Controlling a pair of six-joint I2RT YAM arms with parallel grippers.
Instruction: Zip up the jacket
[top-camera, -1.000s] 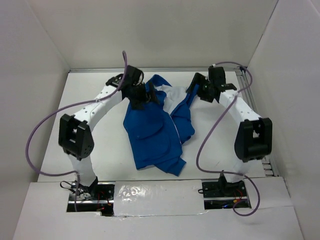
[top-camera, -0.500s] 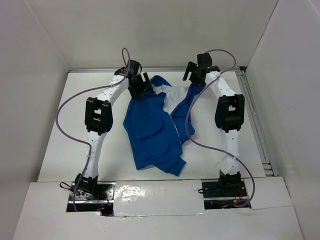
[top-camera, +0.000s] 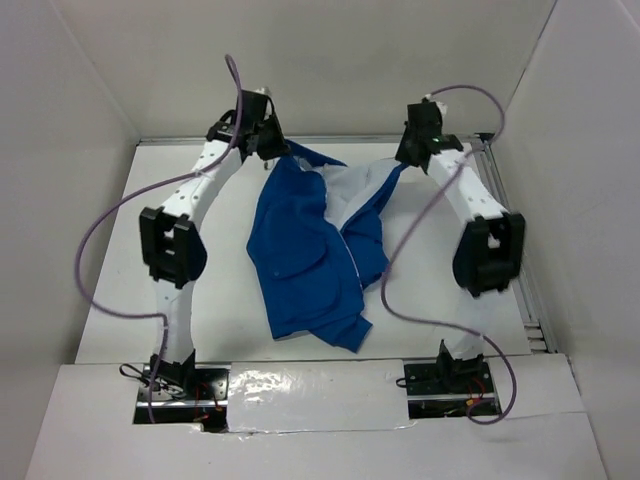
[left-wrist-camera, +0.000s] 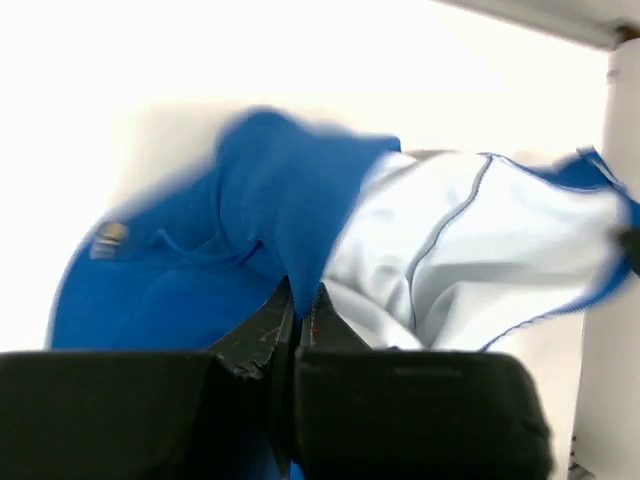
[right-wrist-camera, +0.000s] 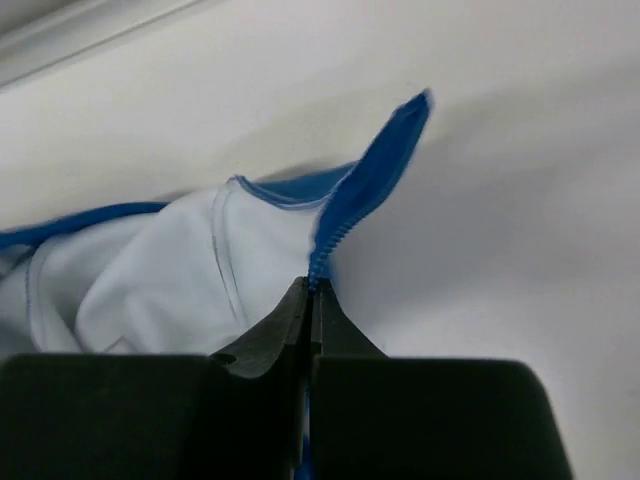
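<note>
The royal-blue jacket (top-camera: 305, 250) lies crumpled in the middle of the table, its pale lining (top-camera: 355, 190) showing at the far end. My left gripper (top-camera: 277, 150) is shut on the jacket's far left edge; the left wrist view has a blue fold (left-wrist-camera: 295, 230) pinched between the fingertips (left-wrist-camera: 298, 300). At the far right corner my right gripper (top-camera: 408, 160) is shut on the jacket's zipper edge (right-wrist-camera: 345, 215), its jaws (right-wrist-camera: 312, 290) closed on the blue zipper teeth. The fabric between the two grippers is stretched out and lifted a little.
White walls enclose the table on three sides. A metal rail (top-camera: 515, 250) runs along the right edge. Purple cables (top-camera: 105, 260) loop from both arms. The arm bases (top-camera: 180, 385) sit at the near edge.
Both grippers have shut on the jacket's far edge and moved apart toward the back wall, spreading the collar area. The left arm stretched out and the right arm swung to the right.
</note>
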